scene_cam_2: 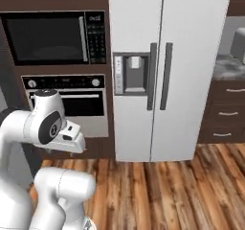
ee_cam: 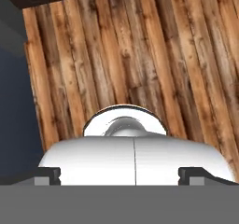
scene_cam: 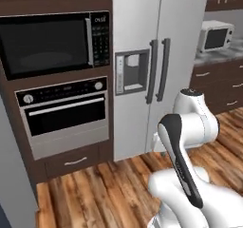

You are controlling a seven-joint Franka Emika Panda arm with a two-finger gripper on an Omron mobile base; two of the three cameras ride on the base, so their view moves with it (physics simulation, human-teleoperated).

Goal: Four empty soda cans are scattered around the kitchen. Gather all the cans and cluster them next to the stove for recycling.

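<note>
My gripper (ee_cam: 123,174) points down at the wooden floor (ee_cam: 140,55). Its two dark fingertips (ee_cam: 48,175) stand far apart at the bottom of the hand view, open, with nothing between them. The white arm (scene_cam: 182,156) is folded up close over the base. The soda cans and the stove are out of view.
A white two-door fridge (scene_cam: 142,42) stands straight ahead. Left of it are a built-in microwave (scene_cam: 47,42) and a wall oven (scene_cam: 64,113) in dark wood cabinets. At the right is a counter with drawers (scene_cam: 220,87) carrying a white microwave (scene_cam: 216,34). A dark wall (scene_cam: 14,175) closes the near left.
</note>
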